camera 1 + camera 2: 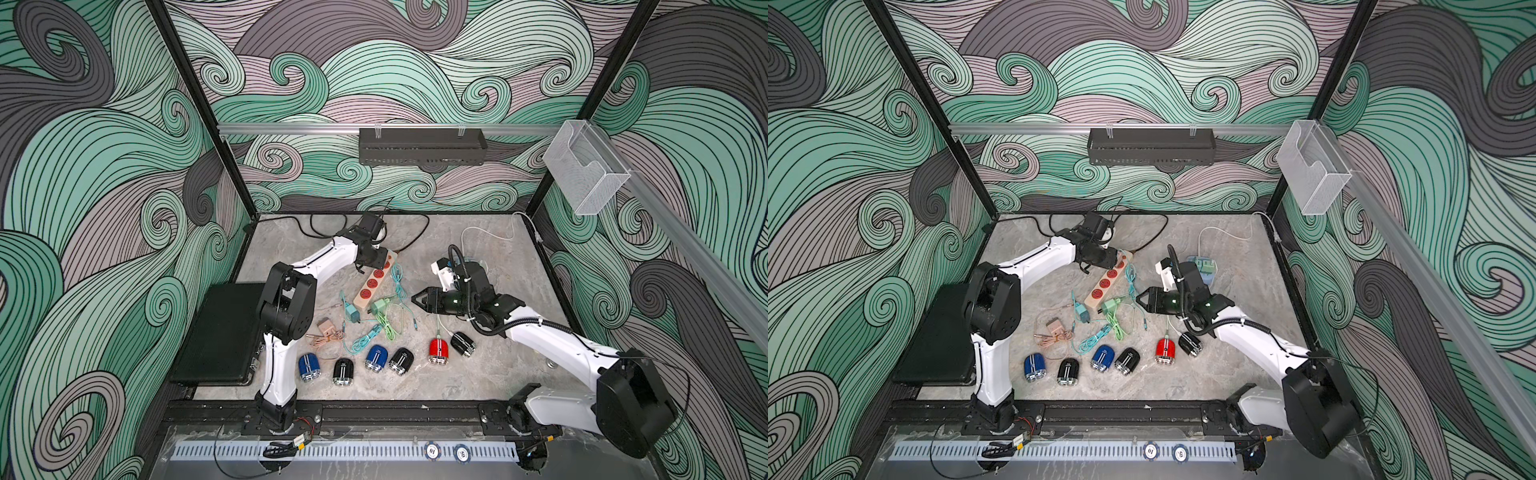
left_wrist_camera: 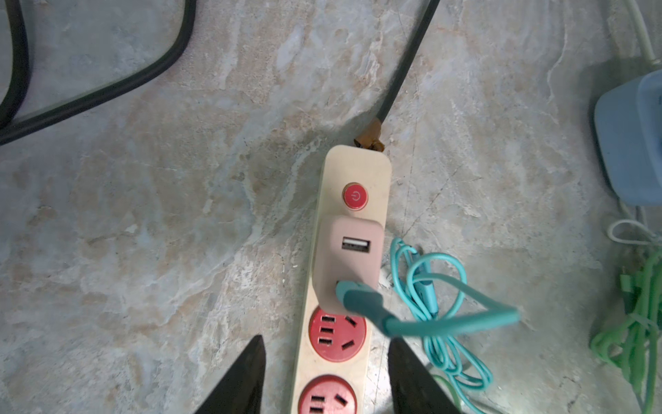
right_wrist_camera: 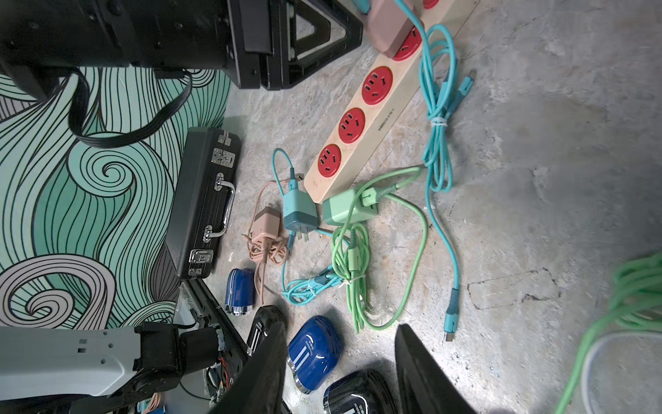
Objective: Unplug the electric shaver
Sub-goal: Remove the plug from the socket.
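Several small electric shavers lie along the front of the table. The red shaver (image 1: 438,350) has a thin cable in its upper end that runs back under my right arm. My right gripper (image 1: 415,299) hovers open above the table with nothing between its fingers; in its wrist view a blue shaver (image 3: 315,353) and a black shaver (image 3: 358,394) lie below the right gripper (image 3: 342,324). My left gripper (image 2: 325,338) is open, its jaws on either side of the beige power strip (image 2: 358,165), just short of the pink adapter (image 2: 345,261) holding a teal USB plug (image 2: 358,297).
A black case (image 1: 224,332) lies at the left. Loose teal (image 1: 353,313), green (image 1: 379,307) and pink (image 1: 325,326) adapters and bundled cables lie between strip and shavers. A teal cable end (image 3: 449,322) lies free. A blue socket cube (image 1: 1204,268) sits behind my right arm.
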Robot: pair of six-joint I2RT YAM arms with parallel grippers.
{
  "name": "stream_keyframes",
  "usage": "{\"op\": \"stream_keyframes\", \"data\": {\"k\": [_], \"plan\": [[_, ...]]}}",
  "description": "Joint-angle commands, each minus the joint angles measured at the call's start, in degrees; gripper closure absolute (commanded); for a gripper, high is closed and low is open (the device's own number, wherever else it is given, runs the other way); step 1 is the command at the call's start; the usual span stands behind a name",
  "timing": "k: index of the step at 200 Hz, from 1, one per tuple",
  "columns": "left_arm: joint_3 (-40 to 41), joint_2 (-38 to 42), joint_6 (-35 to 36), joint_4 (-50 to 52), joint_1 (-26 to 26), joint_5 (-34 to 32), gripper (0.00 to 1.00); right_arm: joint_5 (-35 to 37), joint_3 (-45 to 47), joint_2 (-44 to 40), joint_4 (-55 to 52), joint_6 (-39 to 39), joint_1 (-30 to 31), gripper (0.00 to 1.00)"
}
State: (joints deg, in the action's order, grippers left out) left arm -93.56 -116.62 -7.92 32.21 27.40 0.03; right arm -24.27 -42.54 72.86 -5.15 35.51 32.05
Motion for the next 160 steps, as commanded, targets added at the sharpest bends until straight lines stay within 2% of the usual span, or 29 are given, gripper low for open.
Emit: {"op": "stream_keyframes", "data": {"k": [1,90,108,127,160], "plan": [[-2.7,-2.0,1.7,-1.5,-0.4,0.5,0.47,0.9,1.0,-0.7,-1.1,-0.9,-0.6,0.51],[-5.4,-7.2,2.4,-6.8,-0.4,2.3,0.56,1.1,3.0,-1.8,-0.4,0.1,-1.1,0.52],[-5.7,-7.4,2.4,-6.6,-0.4,2.8,0.66,0.8,3.5,-1.7,0.9,1.7,-1.9,0.53],[-5.8,-7.0,3.0,-5.8,-0.4,3.8,0.72,-1.7,4.3,-0.9,6.0,5.8,-4.1,0.54],[-5.2,-3.6,4.6,-3.8,-0.4,4.8,0.85,-2.0,-0.5,4.3,8.8,9.9,-6.9,0.55]]}}
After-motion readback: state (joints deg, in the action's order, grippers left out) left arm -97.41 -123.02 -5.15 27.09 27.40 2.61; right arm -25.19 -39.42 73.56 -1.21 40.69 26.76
